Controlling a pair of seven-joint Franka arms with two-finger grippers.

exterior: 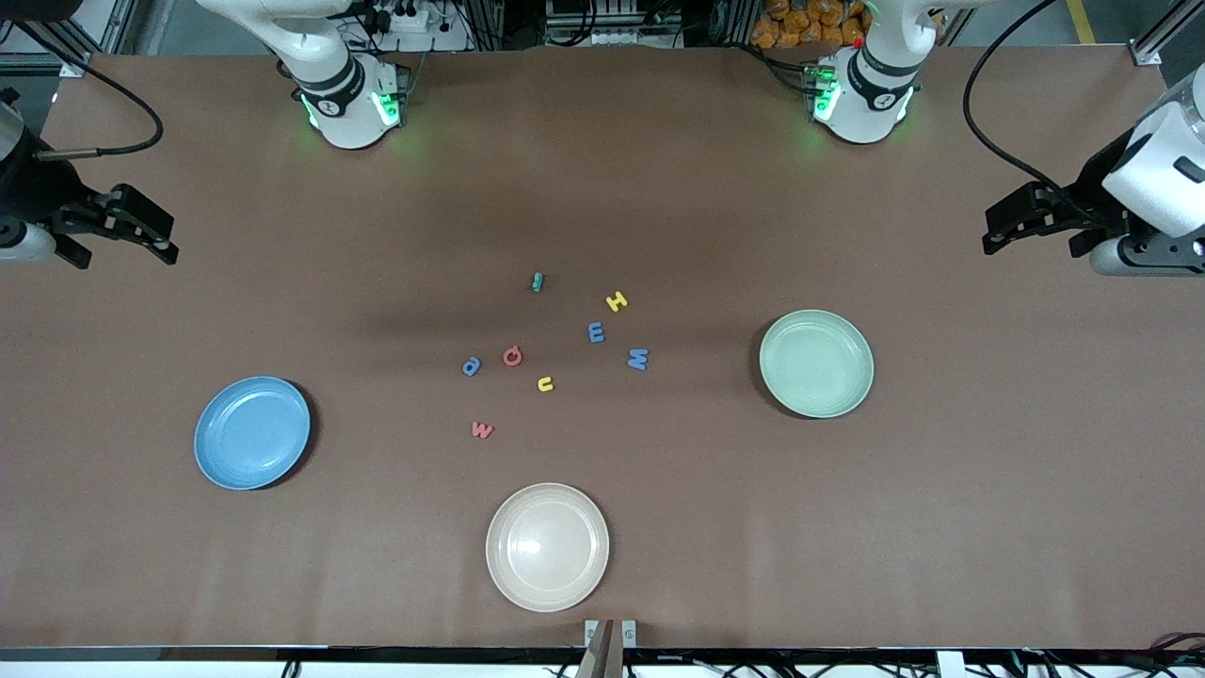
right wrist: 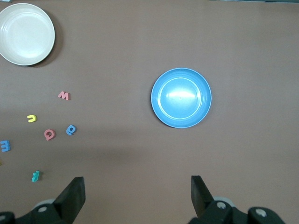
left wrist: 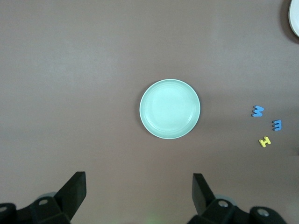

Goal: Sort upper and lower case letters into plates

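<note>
While both arms wait, teal letter [exterior: 538, 282] unreadable, cream plate [left wrist: 295, 18] cut off

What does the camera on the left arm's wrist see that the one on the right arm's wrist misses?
Only the left wrist view shows the mint green plate, the yellow H, the blue M and the open left gripper. Only the right wrist view shows the light blue plate, the red w, the yellow u, the red Q, the blue letter beside it, the teal letter and the open right gripper. Both catch the cream plate and the blue E.
</note>
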